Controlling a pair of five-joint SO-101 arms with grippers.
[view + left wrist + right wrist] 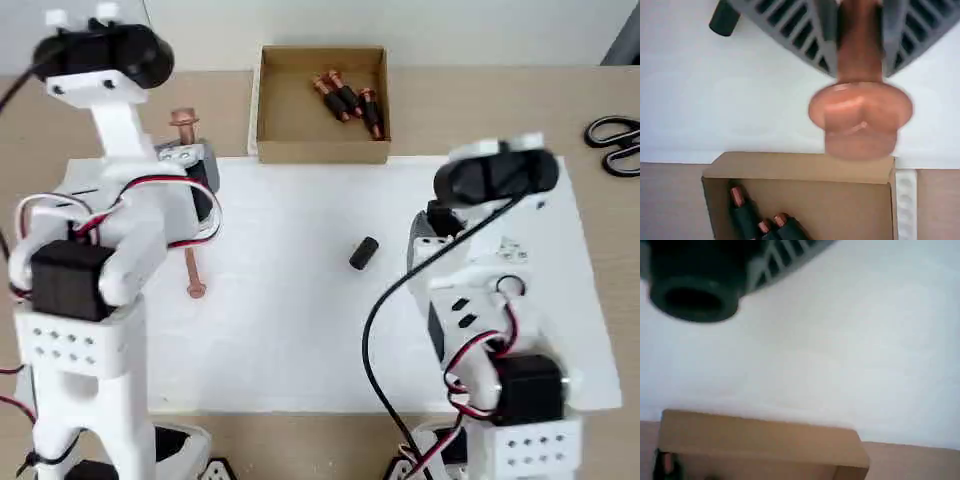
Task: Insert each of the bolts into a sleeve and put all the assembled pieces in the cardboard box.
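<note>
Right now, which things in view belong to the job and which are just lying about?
Job: gripped bolt; loose bolt; sleeve; cardboard box; three assembled pieces inside it.
Lying about: scissors.

Mid sheet (300, 340) lies open betw. left arm (120, 240) & right arm (480, 300); only a loose sleeve (363, 252) sits there, centre. Loose bolt (193, 272) lies on sheet's left side, just beside left arm. Cardboard box (320, 151) far centre: left half bare, right half taken by 3 assembled pieces (349, 100). Scissors (615, 143) far right, off sheet, well apart
</note>
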